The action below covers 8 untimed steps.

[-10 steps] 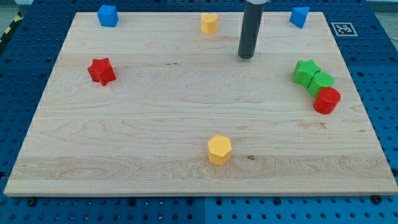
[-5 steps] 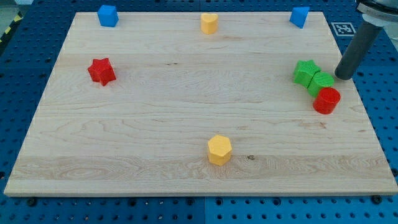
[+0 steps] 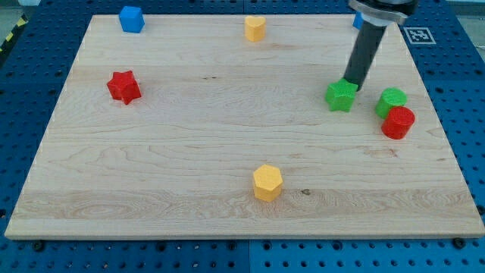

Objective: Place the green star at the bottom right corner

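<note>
Green star (image 3: 340,96) touching my tip (image 3: 352,83); no readable writing.

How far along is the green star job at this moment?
Done: the green star stands apart from the other green block and the red cylinder. In hand: my tip sits against the star's upper right edge. Left: nearly everything; the star is on the board's upper right part, far from the bottom right corner.
</note>
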Tool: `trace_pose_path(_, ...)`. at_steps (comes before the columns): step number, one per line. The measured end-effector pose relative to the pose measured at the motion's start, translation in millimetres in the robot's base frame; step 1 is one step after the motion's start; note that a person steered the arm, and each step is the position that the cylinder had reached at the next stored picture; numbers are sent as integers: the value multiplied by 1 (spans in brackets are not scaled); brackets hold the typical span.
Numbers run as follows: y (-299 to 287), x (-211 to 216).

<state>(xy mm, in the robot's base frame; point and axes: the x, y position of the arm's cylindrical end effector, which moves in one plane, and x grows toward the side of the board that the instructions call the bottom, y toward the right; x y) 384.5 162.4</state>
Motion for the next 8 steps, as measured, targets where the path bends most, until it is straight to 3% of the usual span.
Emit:
trace_pose_path(2,-43,21)
trace_pose_path(7,-41,143)
trace_pose_path(8,-13,152)
